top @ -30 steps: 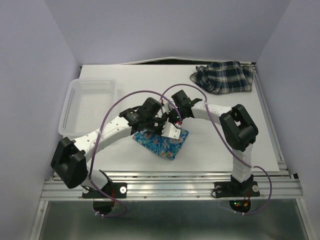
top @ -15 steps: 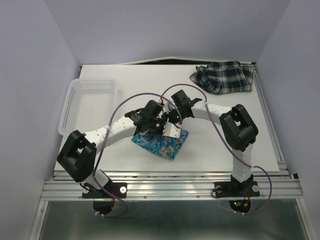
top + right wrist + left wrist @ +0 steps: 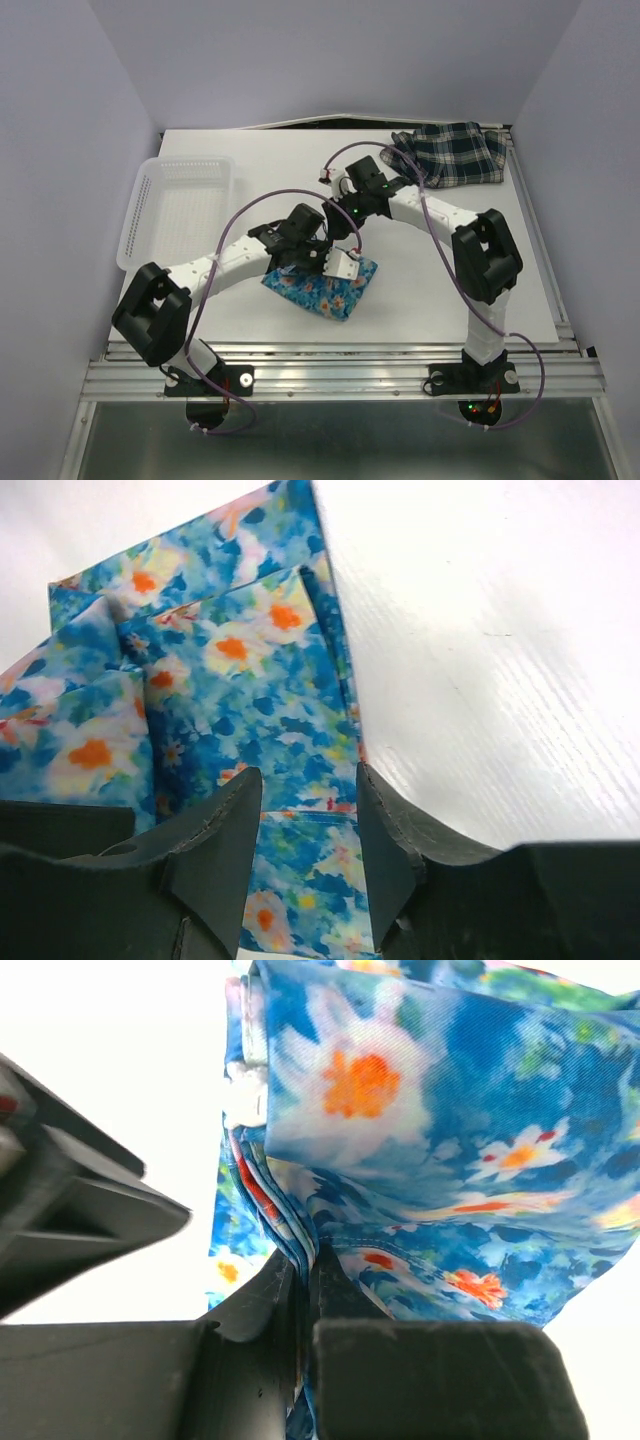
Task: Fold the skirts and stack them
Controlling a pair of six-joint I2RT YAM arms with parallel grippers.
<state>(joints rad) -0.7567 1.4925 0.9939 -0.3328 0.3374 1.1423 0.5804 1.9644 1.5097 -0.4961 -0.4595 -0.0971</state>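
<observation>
Since a second ago the right hand (image 3: 352, 214) has backed off the bundle toward upper centre of the frame, its jaws now closing. The left arm has shifted a little, but its hand has stayed on the cloth.

Far left: white lattice basket (image 3: 140, 205), untouched, well apart from the cloth.

Left of centre: left hand (image 3: 318, 256) low over the worktop (image 3: 430, 290). The wrist view shows its fingers pressed together on a bunched, layered edge of the blue floral skirt (image 3: 318, 293), several folds pinched at once.

Centre: the floral skirt lies on the worktop as a small, partly folded wedge, near the front edge.

Right of centre: right hand jaws stand apart with nothing between them. Its wrist view shows only cloth below the gap.

Upper right: plaid skirt (image 3: 448, 152) crumpled at the back corner, not yet folded, well apart from both hands.

Handling, as a judgement: the floral cloth looks thin, light and limp, probably a bit slippery. It will not hold a crease by itself, and layers may slide when the pinch lets go. Best hold is at a corner or the folded hem, catching all layers, with the other hand at the opposite corner. The plaid looks thicker and pleated, so likely bulkier, and better taken at the waistband with both hands.
</observation>
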